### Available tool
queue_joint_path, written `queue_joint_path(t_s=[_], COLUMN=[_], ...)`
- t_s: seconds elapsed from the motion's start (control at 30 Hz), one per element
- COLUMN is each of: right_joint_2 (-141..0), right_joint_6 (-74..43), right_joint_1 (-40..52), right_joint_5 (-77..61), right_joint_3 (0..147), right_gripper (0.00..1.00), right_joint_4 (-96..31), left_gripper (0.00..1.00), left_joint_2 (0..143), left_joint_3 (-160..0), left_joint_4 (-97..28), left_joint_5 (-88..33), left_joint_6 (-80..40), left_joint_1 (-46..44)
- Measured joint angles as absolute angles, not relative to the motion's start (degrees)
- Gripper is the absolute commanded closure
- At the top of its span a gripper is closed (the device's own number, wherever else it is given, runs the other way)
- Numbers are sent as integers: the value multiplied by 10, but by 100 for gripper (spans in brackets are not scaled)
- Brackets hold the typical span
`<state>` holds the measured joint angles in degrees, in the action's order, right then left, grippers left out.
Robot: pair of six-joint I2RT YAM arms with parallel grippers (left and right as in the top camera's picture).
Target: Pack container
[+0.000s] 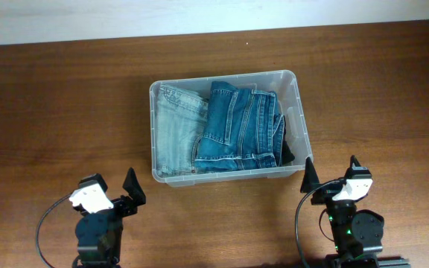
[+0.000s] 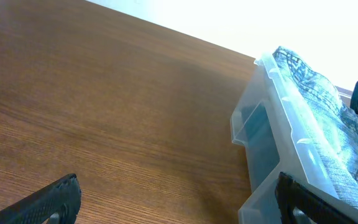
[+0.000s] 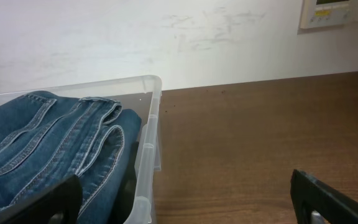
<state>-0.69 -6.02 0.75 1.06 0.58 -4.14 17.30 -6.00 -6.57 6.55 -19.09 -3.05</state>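
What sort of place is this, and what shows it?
Probably an indoor lab or workroom: a wooden table against a plain white wall, a wall-mounted control panel, and a clear container of folded jeans.

Large clear plastic rectangular tub with rounded corners and a thick rim (image 1: 302,126), standing upright and uncovered near the middle of the brown wooden desk (image 1: 65,112), its long sides running left to right. Inside, folded pale-blue denim jeans (image 1: 176,126) lie flat against the left wall. Folded dark-blue denim jeans (image 1: 237,123) lie touching them, filling the centre and right, piled to about rim height.
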Motion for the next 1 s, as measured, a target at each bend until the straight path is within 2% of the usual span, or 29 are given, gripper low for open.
queue_joint_path(t_s=[0.43, 1.0], right_joint_2=[-7, -7], right_joint_6=[-60, -60], right_joint_1=[8, 8], right_joint_5=[11, 11], right_joint_3=[6, 6], right_gripper=[1, 1], right_joint_4=[-41, -41], left_gripper=[1, 1], left_joint_2=[103, 11], left_joint_3=[-19, -19], left_joint_4=[-64, -63], left_joint_5=[60, 53], left_joint_6=[-170, 34], left_joint_1=[-27, -27])
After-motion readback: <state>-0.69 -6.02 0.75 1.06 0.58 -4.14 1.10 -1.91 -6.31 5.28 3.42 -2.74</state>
